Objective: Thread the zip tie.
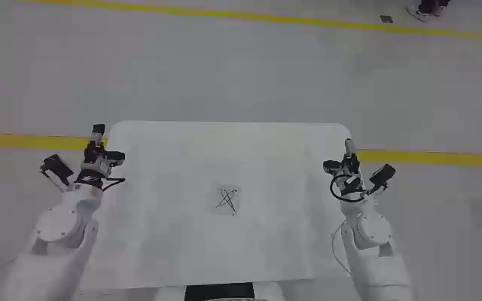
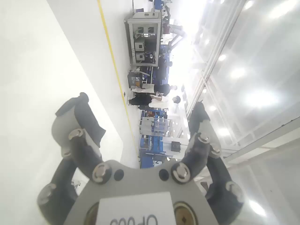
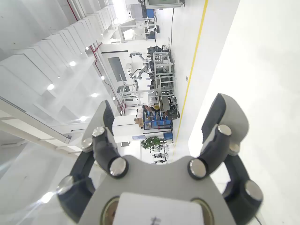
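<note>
White table [image 1: 188,241] on grey floor [image 1: 226,68] bears zip tie [image 1: 228,199]; left end effector [image 2: 139,101], right end effector [image 3: 163,100] both spread.

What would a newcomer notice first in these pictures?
Likely the dark zip tie, a small crossed shape in the middle of the white table. Then the two arms at the table's opposite side edges, the left gripper and right gripper both open and holding nothing.
</note>
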`<state>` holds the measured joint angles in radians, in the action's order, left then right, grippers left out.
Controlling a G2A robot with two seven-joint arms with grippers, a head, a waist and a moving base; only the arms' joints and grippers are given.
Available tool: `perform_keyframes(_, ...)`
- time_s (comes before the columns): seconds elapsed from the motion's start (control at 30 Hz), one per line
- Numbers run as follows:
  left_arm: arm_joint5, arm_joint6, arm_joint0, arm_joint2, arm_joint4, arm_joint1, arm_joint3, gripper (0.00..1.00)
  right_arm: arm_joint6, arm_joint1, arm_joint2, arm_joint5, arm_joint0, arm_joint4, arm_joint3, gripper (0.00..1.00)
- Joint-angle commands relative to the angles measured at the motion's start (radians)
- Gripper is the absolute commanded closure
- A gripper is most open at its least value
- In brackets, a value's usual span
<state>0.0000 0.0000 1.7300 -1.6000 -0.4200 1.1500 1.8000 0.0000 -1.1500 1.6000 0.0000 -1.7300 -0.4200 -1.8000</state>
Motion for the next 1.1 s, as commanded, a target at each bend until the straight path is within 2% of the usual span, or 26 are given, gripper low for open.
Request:
perform_keyframes(0.0,0.000,0.000,0.000,0.000,0.000,0.000,0.000,0.22,0.000,0.000,0.000,0.000,0.000,0.000,0.000,0.22)
perform_keyframes(0.03,0.000,0.000,0.000,0.000,0.000,0.000,0.000,0.00,0.000,0.000,0.000,0.000,0.000,0.000,0.000,0.22)
perform_keyframes(0.07,0.000,0.000,0.000,0.000,0.000,0.000,0.000,0.22,0.000,0.000,0.000,0.000,0.000,0.000,0.000,0.00)
perform_keyframes(0.1,0.000,0.000,0.000,0.000,0.000,0.000,0.000,0.00,0.000,0.000,0.000,0.000,0.000,0.000,0.000,0.00)
perform_keyframes(0.13,0.000,0.000,0.000,0.000,0.000,0.000,0.000,0.22,0.000,0.000,0.000,0.000,0.000,0.000,0.000,0.22)
perform_keyframes(0.17,0.000,0.000,0.000,0.000,0.000,0.000,0.000,0.00,0.000,0.000,0.000,0.000,0.000,0.000,0.000,0.00)
perform_keyframes(0.27,-0.015,-0.028,-0.001,0.011,0.013,0.000,0.022,0.00,0.000,0.000,0.000,0.000,0.000,0.000,0.000,0.00)
perform_keyframes(0.37,-0.036,-0.087,0.017,0.029,0.145,-0.006,0.035,0.00,0.000,0.000,0.000,0.000,0.000,0.000,0.000,0.00)
perform_keyframes(0.43,-0.032,-0.086,0.024,0.045,0.253,-0.008,0.047,0.00,0.000,0.000,0.000,0.000,0.000,0.000,0.000,0.00)
perform_keyframes(0.47,-0.041,-0.084,0.027,0.053,0.277,-0.008,0.051,0.00,0.000,0.000,0.000,0.000,0.000,0.000,0.000,0.00)
perform_keyframes(0.8,-0.041,-0.084,0.027,0.053,0.277,-0.008,0.051,0.00,0.000,0.000,0.000,0.000,0.000,0.000,0.000,0.00)
perform_keyframes(0.87,-0.062,-0.111,0.018,0.059,0.333,-0.011,0.077,0.00,0.000,0.000,0.000,0.000,0.000,0.000,0.000,0.00)
perform_keyframes(0.9,-0.070,-0.146,0.017,0.066,0.393,-0.015,0.082,0.00,0.000,0.000,0.000,0.000,0.000,0.000,0.000,0.00)
perform_keyframes(1.0,-0.075,-0.223,0.009,0.084,0.530,-0.023,0.099,0.00,0.000,0.000,0.000,0.000,0.000,0.000,0.000,0.00)
perform_keyframes(1.07,-0.071,-0.262,0.003,0.097,0.588,-0.026,0.106,0.00,0.000,0.000,0.000,0.000,0.000,0.000,0.000,0.00)
